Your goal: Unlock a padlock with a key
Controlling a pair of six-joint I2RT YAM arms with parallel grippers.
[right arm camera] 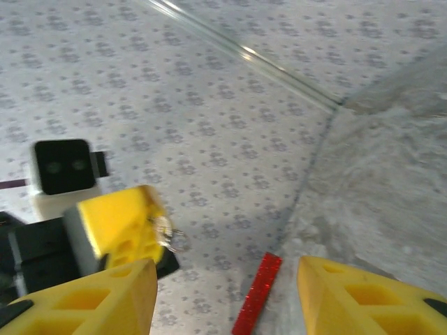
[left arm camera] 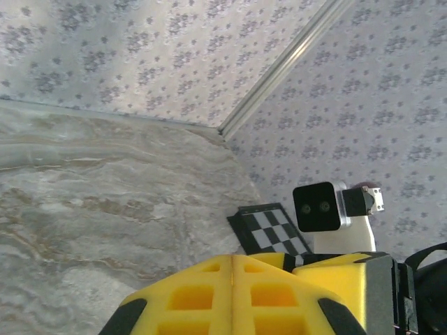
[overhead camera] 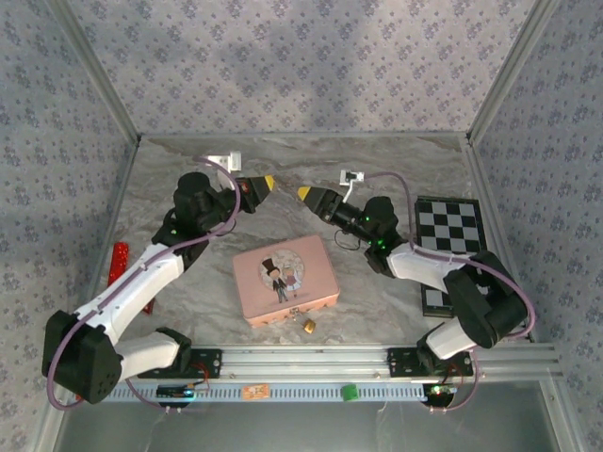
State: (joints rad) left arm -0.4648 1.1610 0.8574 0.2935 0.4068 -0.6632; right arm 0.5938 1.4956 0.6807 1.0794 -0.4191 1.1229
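Beside pink tin [overhead camera: 285,280]: padlock [overhead camera: 308,325] | far from left fingers [overhead camera: 268,182], right fingers [overhead camera: 305,194]

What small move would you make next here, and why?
Probably lower the right gripper toward the tiny brass-gold padlock to steady it. That gripper's jaws stand open and empty, the shut left gripper pinches a small silvery metal piece, likely the key, and the padlock lies at the near edge of the pink rectangular tin.

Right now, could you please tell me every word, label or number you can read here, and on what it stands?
None can be read.
Pink tin: cartoon couple on the lid, any lettering too small.
Orange tag at the near edge: too blurred.
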